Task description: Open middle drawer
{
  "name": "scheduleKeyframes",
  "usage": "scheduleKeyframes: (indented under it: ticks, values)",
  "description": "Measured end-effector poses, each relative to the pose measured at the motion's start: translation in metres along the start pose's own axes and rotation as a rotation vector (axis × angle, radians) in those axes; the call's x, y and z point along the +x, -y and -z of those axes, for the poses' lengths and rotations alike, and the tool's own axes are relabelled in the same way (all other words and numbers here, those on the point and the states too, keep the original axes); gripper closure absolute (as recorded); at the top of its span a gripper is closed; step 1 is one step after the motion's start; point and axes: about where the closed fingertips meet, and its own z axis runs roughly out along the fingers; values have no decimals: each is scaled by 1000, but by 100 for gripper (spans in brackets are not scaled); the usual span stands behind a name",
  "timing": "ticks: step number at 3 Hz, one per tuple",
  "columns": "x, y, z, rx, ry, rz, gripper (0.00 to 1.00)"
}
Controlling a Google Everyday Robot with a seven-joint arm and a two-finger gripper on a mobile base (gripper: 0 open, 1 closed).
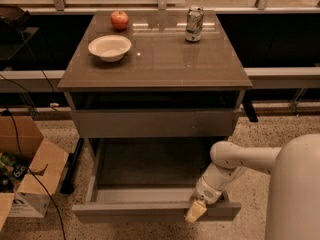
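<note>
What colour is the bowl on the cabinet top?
Cream-white bowl, clearest in the camera view; the hand is at the front of the open drawer.

On the table, the bowl sits left, the apple behind it, the can back right. Below, the drawer juts forward, with the gripper at its front's right end. A box lies left.
</note>
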Motion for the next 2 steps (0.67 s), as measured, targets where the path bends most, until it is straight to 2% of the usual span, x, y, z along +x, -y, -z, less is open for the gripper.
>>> scheduleKeyframes:
  ticks: [1,2]
  values:
    - [-1,2,1,0,0,0,16]
    - [-1,2,1,0,0,0,0]
